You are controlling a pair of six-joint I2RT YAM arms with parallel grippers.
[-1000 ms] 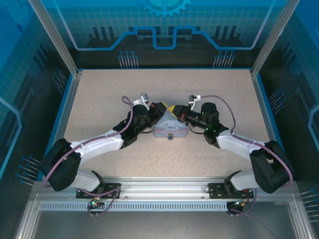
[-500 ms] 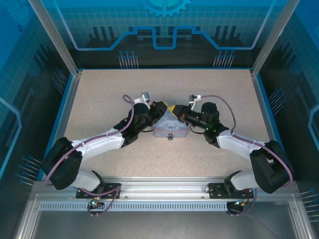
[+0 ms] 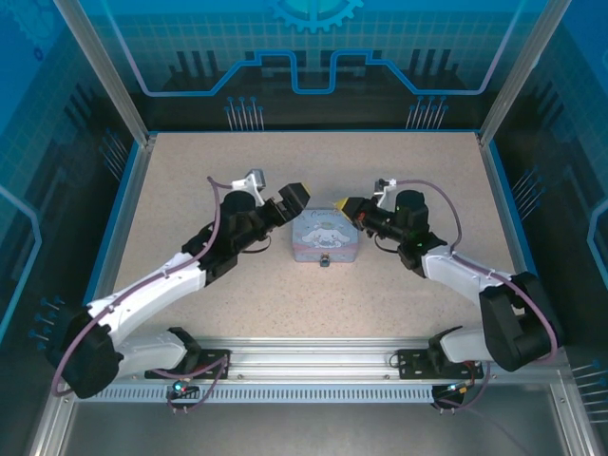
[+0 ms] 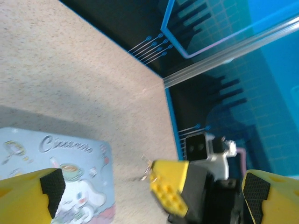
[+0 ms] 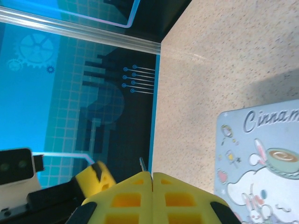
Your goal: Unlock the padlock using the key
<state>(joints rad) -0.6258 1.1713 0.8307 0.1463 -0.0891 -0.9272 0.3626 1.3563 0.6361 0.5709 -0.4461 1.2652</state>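
A speckled beige table (image 3: 190,190) with blue edging carries a pale blue cartoon-printed tin (image 3: 326,239) near its middle.

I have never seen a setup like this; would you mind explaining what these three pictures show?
This is a robot with a left arm and a right arm, bolted at the near edge of a table. The overhead picture looks down from behind them. The other two come from a camera on each wrist, so yellow-tipped fingers show at the bottom. On the table sits a pale blue cartoon tin, with a small dark padlock at its front edge. The left gripper is open and empty. The right gripper is shut on a thin metal sliver, seemingly the key.
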